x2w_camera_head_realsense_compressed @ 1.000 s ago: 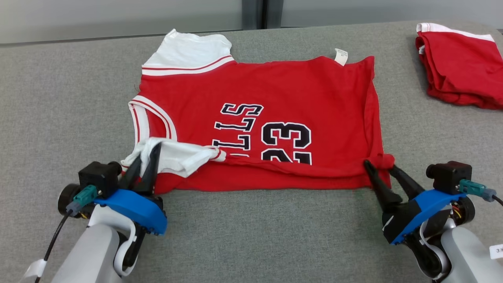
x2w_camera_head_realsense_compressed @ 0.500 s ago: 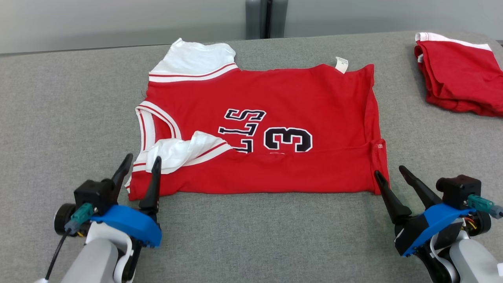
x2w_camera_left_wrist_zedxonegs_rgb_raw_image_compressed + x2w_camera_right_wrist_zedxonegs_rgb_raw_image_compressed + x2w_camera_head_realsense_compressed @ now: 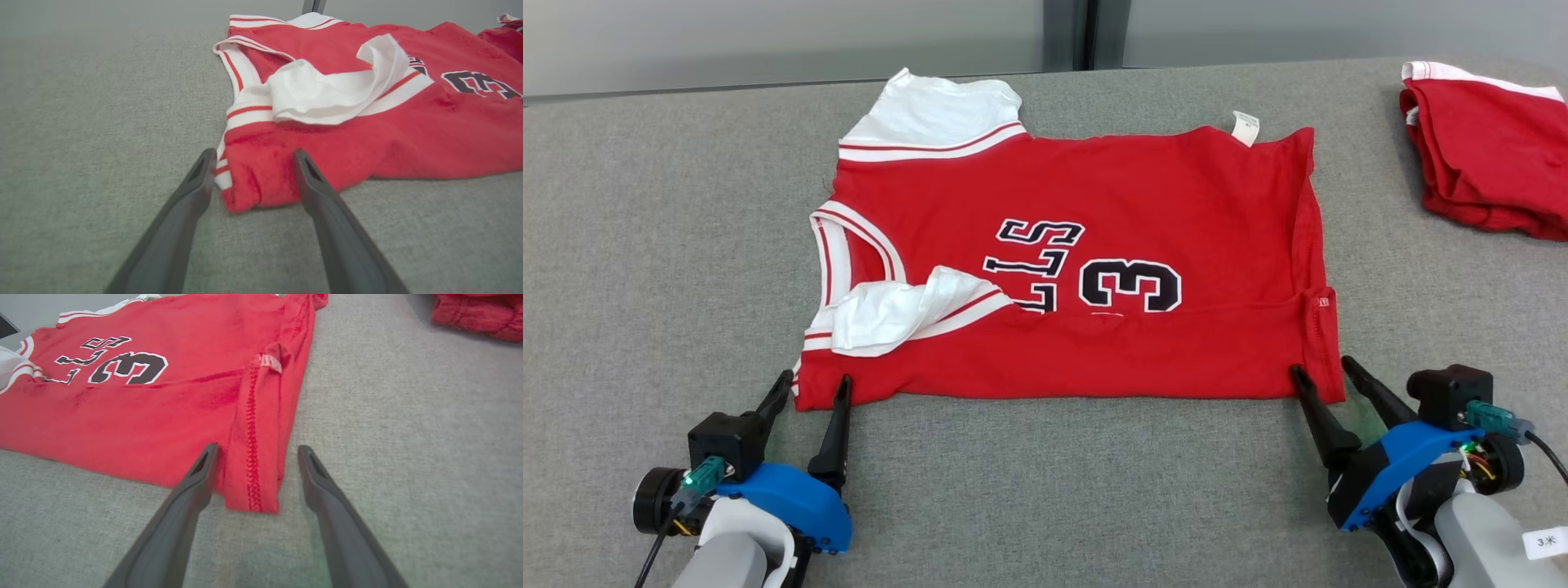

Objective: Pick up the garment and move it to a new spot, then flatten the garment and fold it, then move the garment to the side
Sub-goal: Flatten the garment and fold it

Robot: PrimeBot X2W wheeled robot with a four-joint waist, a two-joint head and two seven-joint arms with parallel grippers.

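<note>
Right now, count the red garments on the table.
2. The jersey lies at the middle of the table; a folded red garment sits at the far right, cut off by the picture's edge, so others may lie out of view.

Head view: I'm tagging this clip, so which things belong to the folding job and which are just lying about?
In the job: red jersey, partly folded; left end effector, open at its near left corner; right end effector, open at its near right corner.
Lying about: folded red garment, far right.
</note>
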